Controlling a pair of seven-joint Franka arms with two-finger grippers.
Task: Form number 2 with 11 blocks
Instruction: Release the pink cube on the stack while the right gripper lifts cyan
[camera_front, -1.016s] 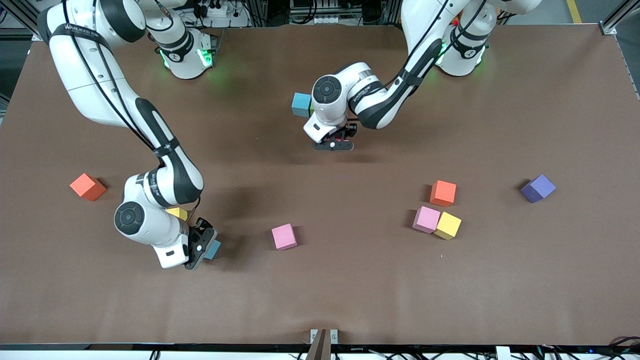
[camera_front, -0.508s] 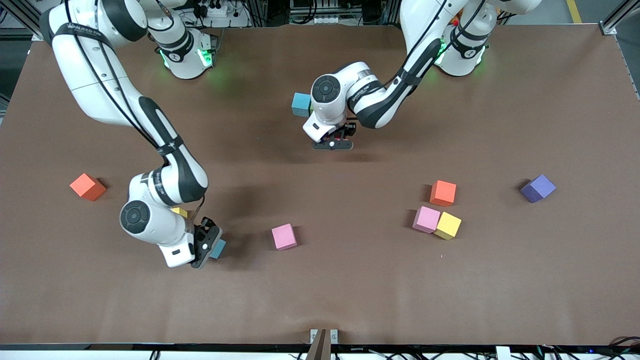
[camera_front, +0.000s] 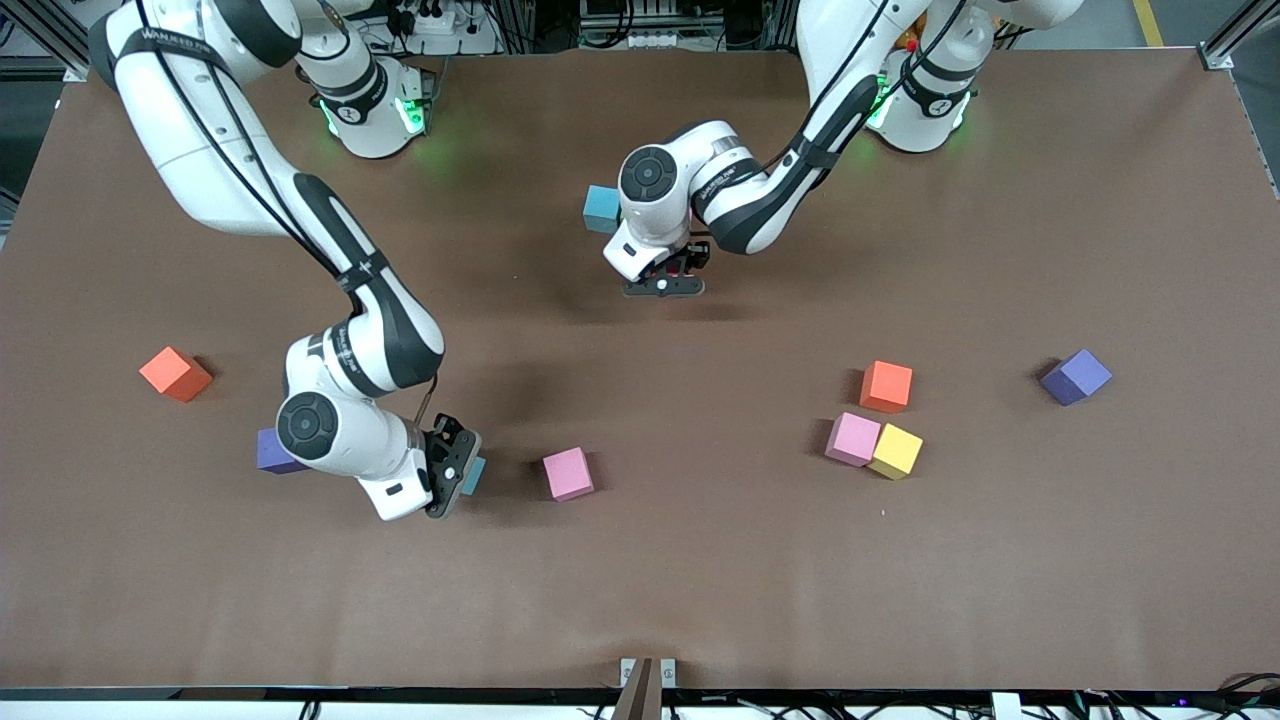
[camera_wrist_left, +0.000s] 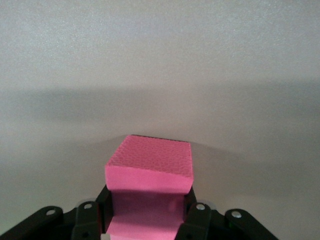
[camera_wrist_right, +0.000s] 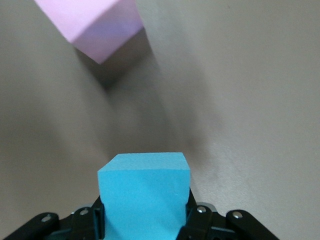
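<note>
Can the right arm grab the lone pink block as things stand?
Probably not yet: the right gripper is shut on a light blue block. The pink block sits close beside it, with bare table between.

Both arms (camera_front: 250, 170) (camera_front: 800, 150) wear glossy white shells broken by black bands at the joints, with round dark caps on the wrist housings at lower left and upper centre of the front view. Thin black cables run along the outside of each arm, strapped down by black bands carrying small white lettering. The two bases (camera_front: 370, 100) (camera_front: 925, 95) at the top of the frame glow green around their collars. The fingers (camera_wrist_left: 192, 215) (camera_wrist_right: 197, 217) and their carriers are matte black, dotted with small round silver screw heads near the lower edge of both wrist views.
</note>
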